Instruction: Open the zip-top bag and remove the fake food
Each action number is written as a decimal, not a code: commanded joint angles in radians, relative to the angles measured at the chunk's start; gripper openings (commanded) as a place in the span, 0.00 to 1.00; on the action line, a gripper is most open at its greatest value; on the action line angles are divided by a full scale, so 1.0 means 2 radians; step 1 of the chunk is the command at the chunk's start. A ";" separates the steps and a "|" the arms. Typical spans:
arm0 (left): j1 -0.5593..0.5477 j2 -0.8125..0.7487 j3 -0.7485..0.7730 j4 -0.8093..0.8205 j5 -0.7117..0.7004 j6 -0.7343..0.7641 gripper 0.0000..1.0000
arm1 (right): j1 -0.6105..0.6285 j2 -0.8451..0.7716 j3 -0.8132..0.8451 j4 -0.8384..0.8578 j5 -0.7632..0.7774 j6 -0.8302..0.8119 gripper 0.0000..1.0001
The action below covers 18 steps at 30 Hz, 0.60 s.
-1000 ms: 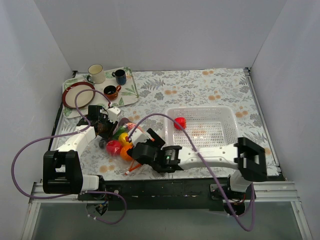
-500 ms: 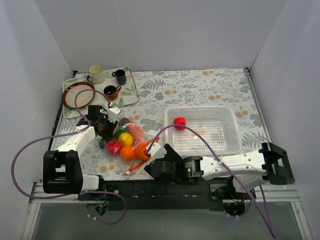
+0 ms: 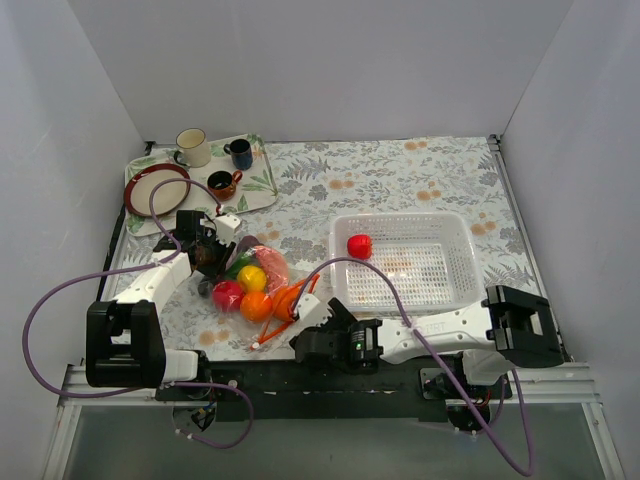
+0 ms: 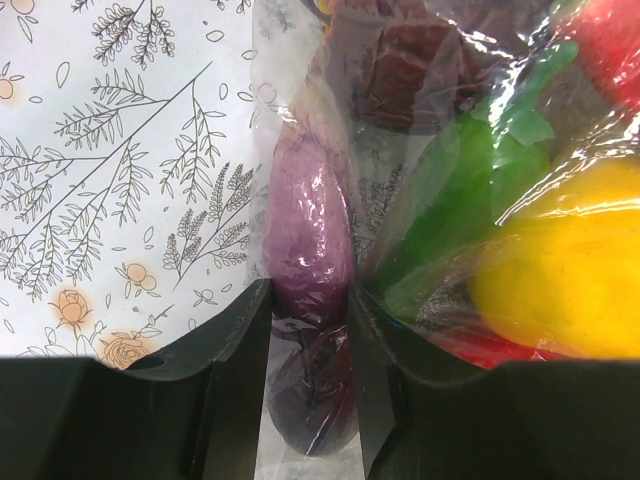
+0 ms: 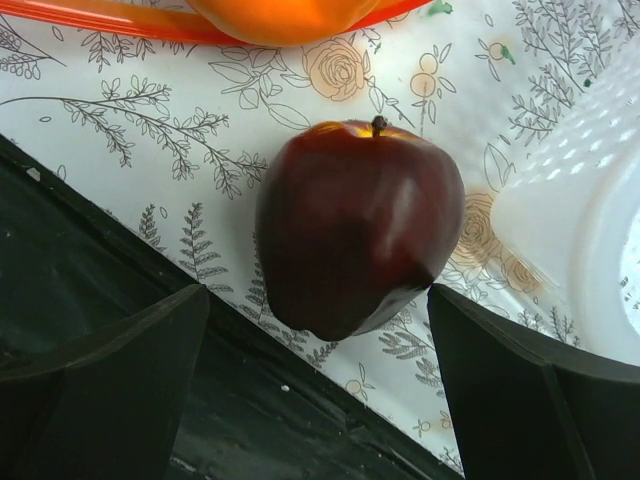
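A table (image 3: 400, 180) covered with a floral cloth was seen from above. A white mesh basket (image 3: 430, 270) was set on its right half, and a leaf-patterned tray (image 3: 262, 185) was placed in the far left corner, on which a red-rimmed plate (image 3: 157, 188) and three mugs (image 3: 192, 147) were carried.

The zip-top bag (image 3: 268, 262) was laid on the cloth to the left of the basket, near the front edge. Most of the fake food (image 3: 252, 278) was contained in it: a yellow piece beside a red piece (image 3: 227, 294), an orange piece (image 3: 256, 305), a green piece (image 4: 450, 190) and a purple piece (image 4: 305, 220). The bag's orange-red zipper strip (image 5: 90, 18) was seen along the top of the right wrist view.

The left gripper (image 4: 308, 300) was clenched on the bag's left side, with crinkled plastic and the purple piece pinched between its fingers.

The right gripper (image 5: 318, 290) was held low at the front edge, its jaws spread wide. A dark maroon apple (image 5: 355, 240) was seen on the cloth between them, touched by neither finger, just beside the basket wall.

A single red fruit (image 3: 359, 245) was found lying in the basket.
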 commanded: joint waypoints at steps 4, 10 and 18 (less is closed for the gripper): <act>-0.002 -0.006 -0.009 -0.053 0.007 -0.003 0.33 | -0.017 0.046 0.012 0.050 0.014 -0.017 0.99; -0.002 -0.006 -0.009 -0.054 0.009 -0.003 0.33 | -0.022 0.082 0.016 0.077 0.023 -0.029 0.99; -0.002 -0.008 -0.014 -0.054 0.008 -0.001 0.33 | -0.024 0.089 0.026 0.094 0.050 -0.053 0.80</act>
